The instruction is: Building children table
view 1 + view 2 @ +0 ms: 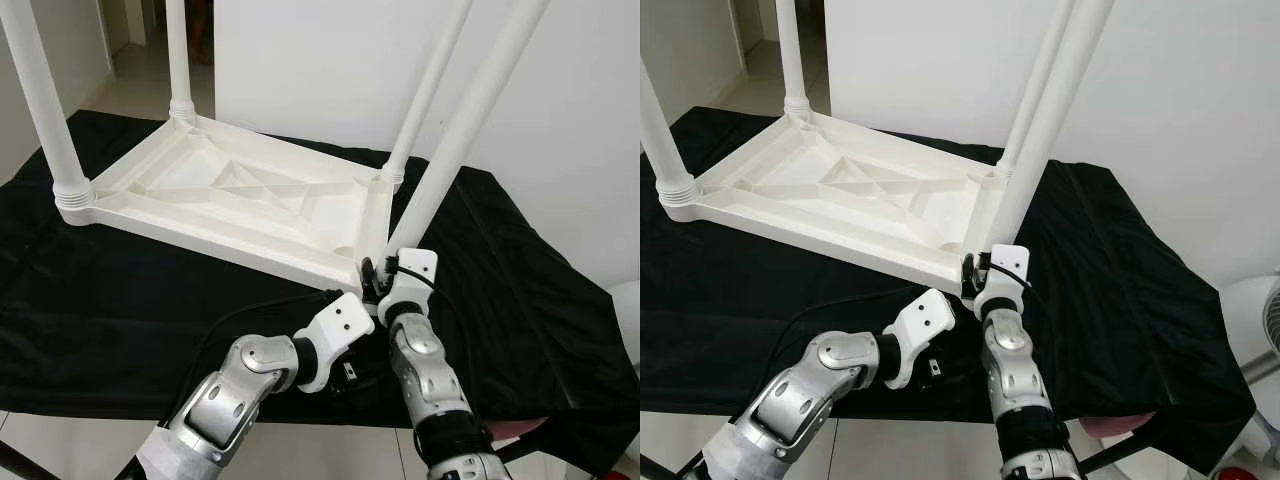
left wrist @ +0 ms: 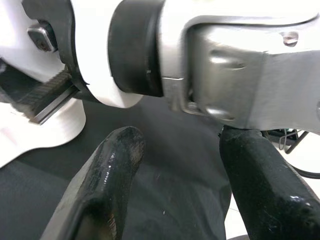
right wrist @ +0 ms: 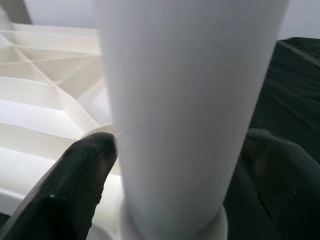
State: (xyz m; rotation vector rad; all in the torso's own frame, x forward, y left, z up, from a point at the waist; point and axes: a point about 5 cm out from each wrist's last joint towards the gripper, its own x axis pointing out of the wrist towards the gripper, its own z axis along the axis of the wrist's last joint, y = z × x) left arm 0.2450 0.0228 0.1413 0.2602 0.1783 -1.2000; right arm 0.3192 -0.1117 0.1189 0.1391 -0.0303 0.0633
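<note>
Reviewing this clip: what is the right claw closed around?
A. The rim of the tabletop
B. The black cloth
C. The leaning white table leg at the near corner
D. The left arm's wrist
C: the right claw has its fingers on either side of the white table leg, which leans at the near corner of the upturned tabletop.

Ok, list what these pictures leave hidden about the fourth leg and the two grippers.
- Foot of the near leg in its corner socket: head views, covered by the right gripper.
- Leg tops: cut off by the upper edge.
- Whether the right fingers press the leg: right wrist view, contact sits behind the leg.
- Left gripper: fingers apart over the black cloth; head views hide it in shadow below its own white wrist housing.
</note>
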